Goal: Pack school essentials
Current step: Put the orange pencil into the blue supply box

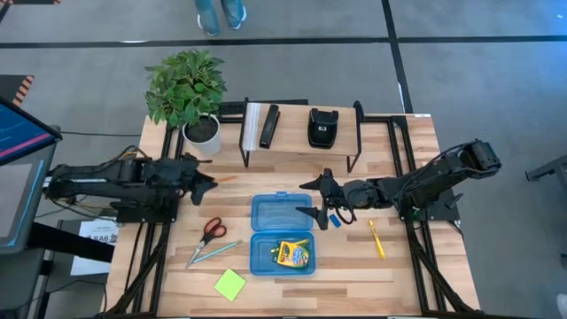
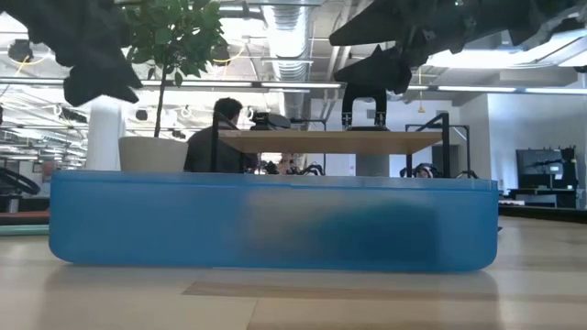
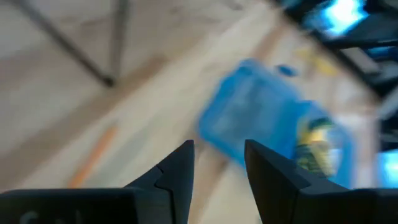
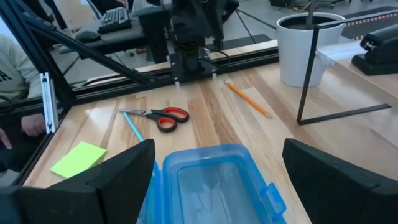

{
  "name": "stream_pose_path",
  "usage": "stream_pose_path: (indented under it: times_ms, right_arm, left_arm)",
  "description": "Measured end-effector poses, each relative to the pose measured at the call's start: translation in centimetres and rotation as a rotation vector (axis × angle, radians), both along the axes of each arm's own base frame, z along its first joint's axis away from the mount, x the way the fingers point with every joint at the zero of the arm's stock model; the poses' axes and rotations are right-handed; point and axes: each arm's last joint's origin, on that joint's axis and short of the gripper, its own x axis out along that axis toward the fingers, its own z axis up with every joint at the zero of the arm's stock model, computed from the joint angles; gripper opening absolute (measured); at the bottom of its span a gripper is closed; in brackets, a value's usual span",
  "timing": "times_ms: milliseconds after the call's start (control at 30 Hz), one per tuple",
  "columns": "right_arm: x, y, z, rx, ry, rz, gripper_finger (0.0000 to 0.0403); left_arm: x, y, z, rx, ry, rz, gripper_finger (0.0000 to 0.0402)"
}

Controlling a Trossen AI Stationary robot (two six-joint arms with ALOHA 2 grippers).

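The robot has two dark arms made of thick black parts joined one after another. Each arm sits on a black metal frame at the side of the table. The left gripper has two black fingers with pointed tips. The right gripper has two wide, flat black fingers. Thin cables run by the left arm's base.

blue case blurred, crayon box smeared

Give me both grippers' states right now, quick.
Left gripper: fingers apart, holding nothing, above the table left of the blue case.
Right gripper: wide open, empty, by the case's right side.
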Motion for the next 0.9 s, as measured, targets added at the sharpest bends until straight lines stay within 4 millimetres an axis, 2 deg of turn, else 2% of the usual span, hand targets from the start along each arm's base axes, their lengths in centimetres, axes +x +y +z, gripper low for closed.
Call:
stream_pose_path:
  times_ms: [67,200,400,567,767,900]
  right_arm:
    - [0.0,0.0,0.0,0.002,-0.002,0.000,0.0372]
    - [0.0,0.0,0.0,0.003,-0.002,-0.001,0.0372]
    - [0.0,0.0,0.0,0.003,-0.003,-0.001,0.0372]
    - [0.0,0.0,0.0,0.002,-0.003,-0.001,0.0372]
    - [0.0,0.0,0.0,0.001,0.004,-0.001,0.0372]
    - [0.0,0.0,-0.1,0.001,0.007,-0.001,0.0372]
  left_arm:
    - [0.1,0.4,0.3,0.017,0.064,0.021,0.0127]
    - [0.5,1.1,-0.5,0.040,0.205,0.011,0.0140]
    - [2.4,2.5,-2.3,0.008,0.379,-0.044,0.0199]
    - [4.1,4.1,-4.8,-0.011,0.573,-0.047,0.0237]
    - [5.9,5.6,-7.8,-0.087,0.711,-0.030,0.0236]
    - [6.7,6.3,-9.3,-0.047,0.791,-0.040,0.0224]
